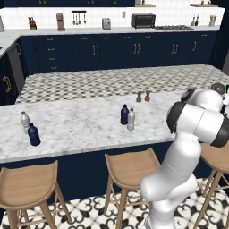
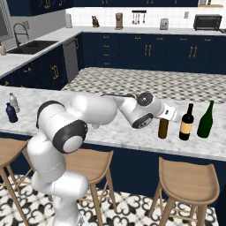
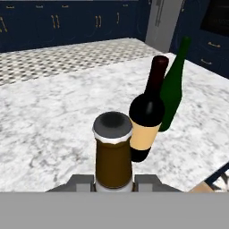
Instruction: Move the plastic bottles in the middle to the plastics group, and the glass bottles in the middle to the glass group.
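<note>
One slim amber-brown glass bottle (image 3: 113, 156) sits clamped between my jaws: I see the gripper (image 3: 114, 183) closed on its body, a finger tip on either side, with the grey cap and neck rising straight along the hand's line of sight. I judge the bottle's long axis upright, cap up, base down toward the white marble island counter (image 2: 132, 132).

Taking the dark wine bottle with the tan label (image 2: 186, 122) as my landmark: in the right base view the amber bottle stands just beside it on the arm's side, base at or very near the marble; I cannot tell whether it rests there. The bright green wine bottle (image 2: 206, 120) stands just beyond the landmark, on its far side from the arm. From the hand, the landmark lies close ahead and slightly to one side of the jaws, not touching the held bottle as far as I can judge.

Two small stubby bottles, one dark navy (image 1: 124, 115) and one clear greyish (image 1: 131, 119), stand together well away from the landmark, mid-counter. Another such pair (image 1: 29, 129) stands further off, near the counter's end.

My assessment: the glass placement is nearly complete; releasing straight, without tipping toward the landmark, is what matters.
</note>
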